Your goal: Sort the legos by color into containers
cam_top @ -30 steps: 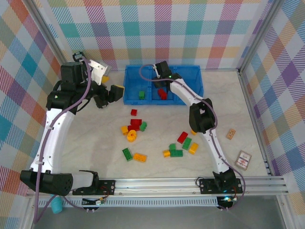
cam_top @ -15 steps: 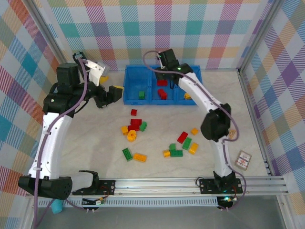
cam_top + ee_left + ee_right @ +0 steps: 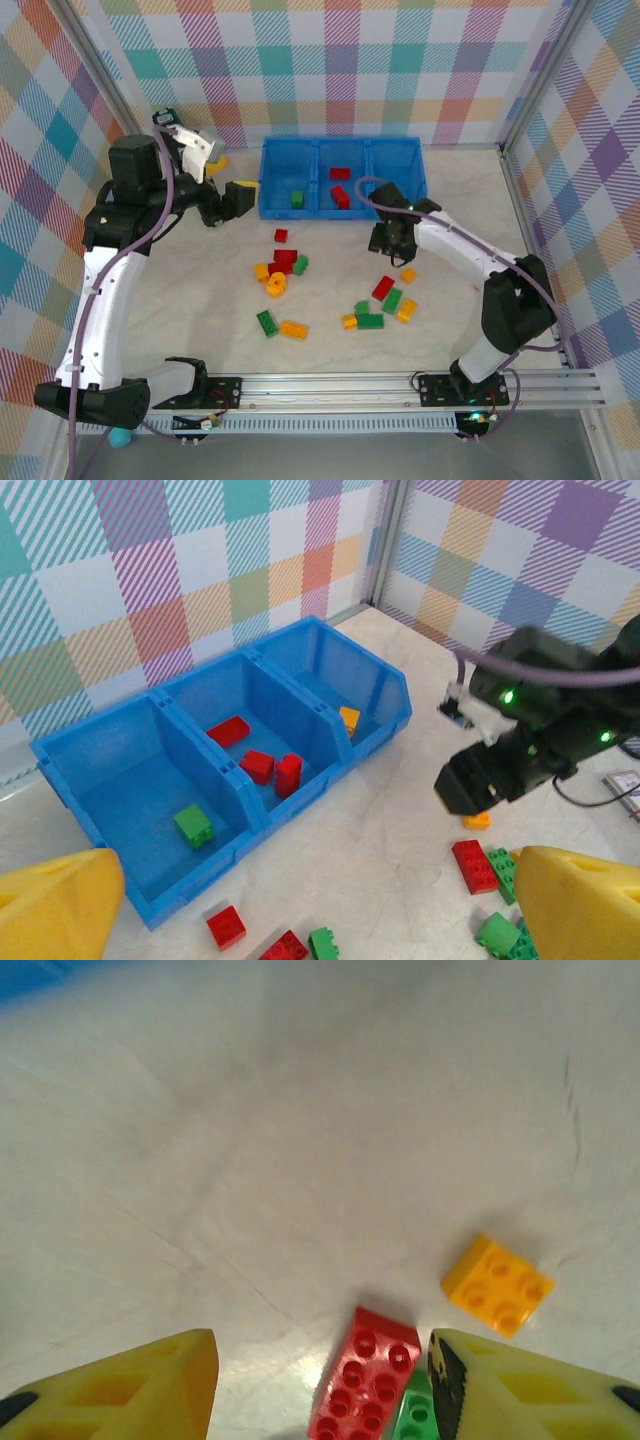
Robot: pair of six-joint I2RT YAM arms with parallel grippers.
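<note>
My right hand (image 3: 388, 238) hangs over the bench (image 3: 200, 330) with its fingers (image 3: 120, 1390) moderately apart and nothing between them. Just ahead and below, between the lines of the two fingers but closer to one, lies a red brick (image 3: 365, 1380). Its long axis runs roughly away from me, across the line joining the fingers, so I judge that closing would take it by its narrow width. A green brick (image 3: 415, 1420) sits against its side, right by the nearer finger, and that looks like the thing to avoid. An orange brick (image 3: 497, 1285) lies a little further out, apart from both.

My left hand (image 3: 238, 195) is spread wide and empty beside the left end of the tray (image 3: 340, 143), well apart from this cluster, so the right one is the nearer. The tray holds one green, three red and one orange.

The red brick's near end is cut off, the green is mostly hidden, and I cannot tell my height above them
</note>
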